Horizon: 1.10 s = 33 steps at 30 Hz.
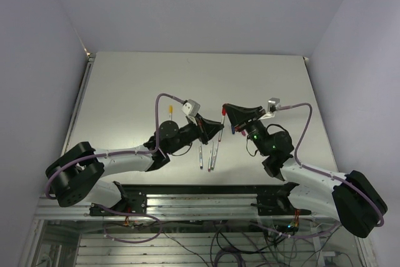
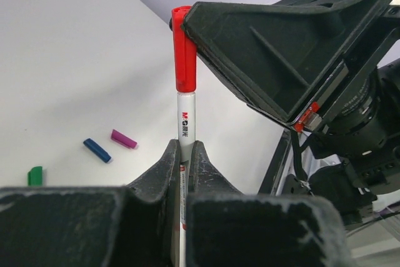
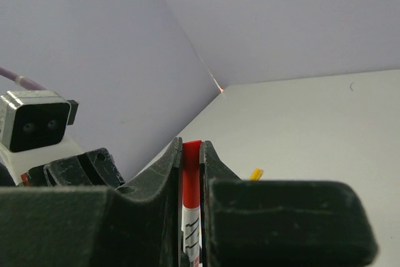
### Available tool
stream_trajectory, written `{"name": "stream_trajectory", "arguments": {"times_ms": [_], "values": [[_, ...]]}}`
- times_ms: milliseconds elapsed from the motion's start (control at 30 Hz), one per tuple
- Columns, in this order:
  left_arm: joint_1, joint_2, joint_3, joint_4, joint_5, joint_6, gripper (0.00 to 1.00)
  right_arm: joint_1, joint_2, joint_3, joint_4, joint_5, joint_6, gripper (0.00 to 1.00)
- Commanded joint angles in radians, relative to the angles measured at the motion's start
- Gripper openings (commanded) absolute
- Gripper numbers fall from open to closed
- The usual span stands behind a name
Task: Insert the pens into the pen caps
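A pen (image 2: 185,114) is being gripped by the left gripper (image 2: 184,149), its two fingers being pressed shut against the pale barrel from either side; the barrel is being held upright in the left wrist view, with printed lettering showing just above the fingertips; the red cap (image 2: 183,48) is being carried on the upper end of this pen, in line with the barrel, though how far home it is being pushed cannot be told; the same cap is being clamped by the right gripper (image 3: 191,154), whose fingers are being held closed on it from both sides in the right wrist view, with the printed barrel showing below the red plastic; in the top view the two grippers are being brought tip to tip above the middle of the table (image 1: 125,92), the left one coming from the left and the right one from the right, so that pen and cap are being held off the surface between them; loose pens (image 1: 200,153) are being left lying on the table just near of the left gripper, roughly parallel and close together; a yellow cap (image 1: 170,110) is lying to the left of the grippers, apart from them; a purple cap (image 2: 124,139), a blue cap (image 2: 97,150) and a green cap (image 2: 35,175) are lying on the table too, the purple and blue close together and the green a little apart.
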Motion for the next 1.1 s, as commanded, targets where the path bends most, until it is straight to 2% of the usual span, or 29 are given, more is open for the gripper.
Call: {"name": "stream_trajectory", "arguments": {"times_ms": [0, 333, 867, 1067], "values": [[0.005, -0.036, 0.044, 0.090, -0.101, 0.064, 0.07, 0.005, 0.020, 0.025, -0.179, -0.081, 0.006, 0.00], [0.045, -0.099, 0.060, 0.027, -0.198, 0.114, 0.07, 0.007, 0.052, 0.047, -0.330, -0.120, -0.002, 0.00], [0.100, -0.085, 0.079, 0.059, -0.207, 0.130, 0.07, 0.034, 0.186, 0.077, -0.336, -0.178, 0.009, 0.00], [0.120, -0.069, 0.089, -0.002, -0.193, 0.120, 0.07, 0.039, 0.215, 0.089, -0.304, -0.153, 0.005, 0.00]]}}
